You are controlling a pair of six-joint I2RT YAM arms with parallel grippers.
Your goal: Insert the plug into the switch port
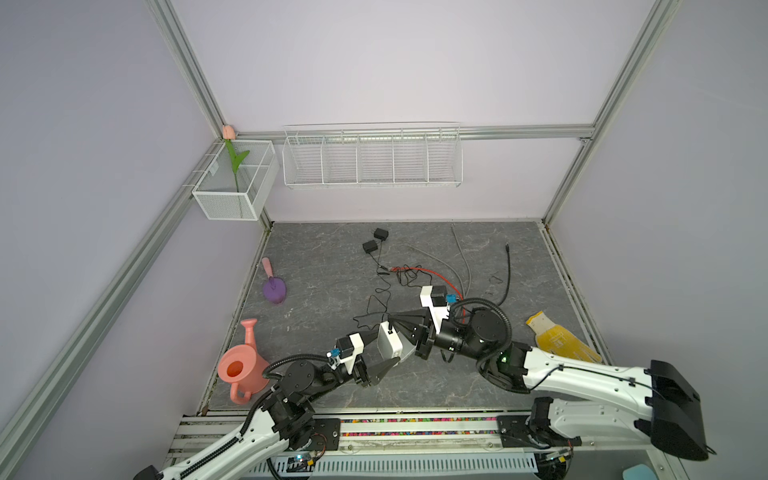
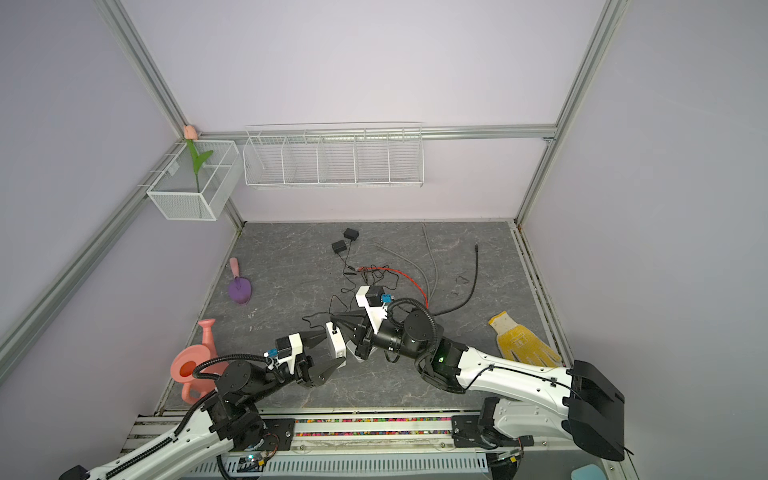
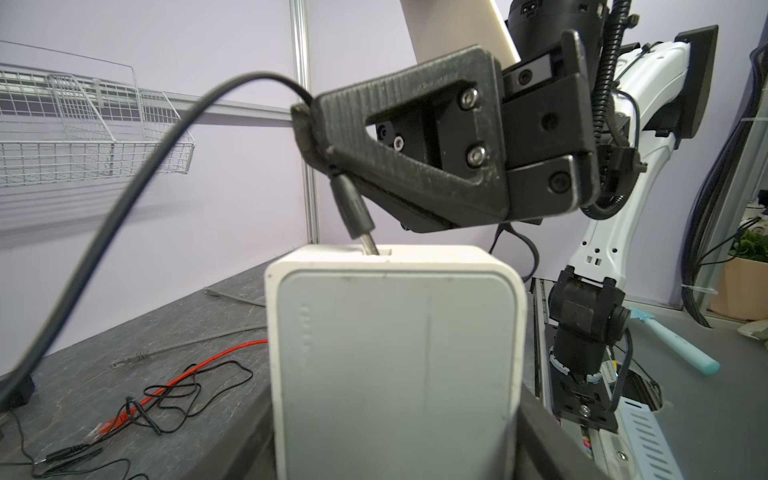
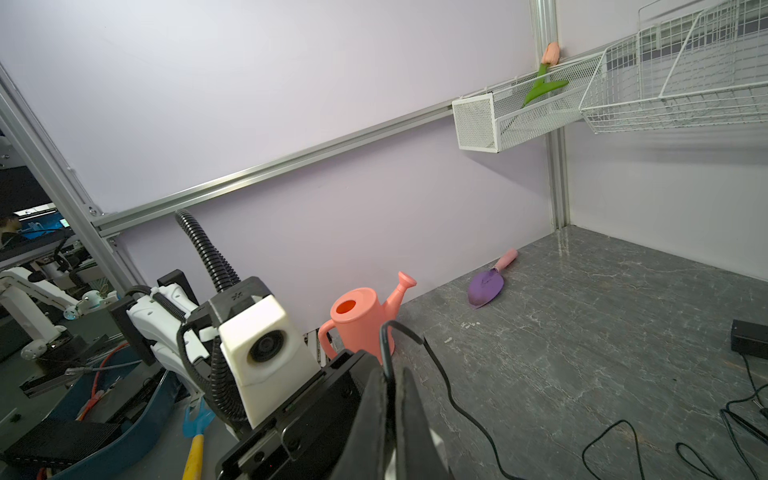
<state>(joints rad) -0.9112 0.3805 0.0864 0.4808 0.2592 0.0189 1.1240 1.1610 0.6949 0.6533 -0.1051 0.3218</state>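
My left gripper [image 1: 384, 350] is shut on the white switch [image 1: 390, 345] [image 2: 336, 345] and holds it above the table near the front middle. A dark finger [image 3: 557, 444] shows on each side of the switch [image 3: 395, 353] in the left wrist view. My right gripper [image 1: 391, 322] [image 3: 306, 139] is shut on the rear of the black plug [image 3: 352, 205], right over the switch. The plug is tilted, with its metal tip inside the notch of the port [image 3: 380, 251] on the switch's top edge. Its thin black cable [image 4: 449, 399] trails out from the shut right gripper [image 4: 388, 370].
A pink watering can [image 1: 241, 368] and a purple trowel [image 1: 274, 289] are at the left, and a yellow glove [image 1: 557, 338] at the right. Black adapters [image 1: 374, 241], a red cable [image 1: 432, 274] and grey cables [image 1: 461, 257] lie behind the grippers. Wire baskets [image 1: 370, 158] hang on the wall.
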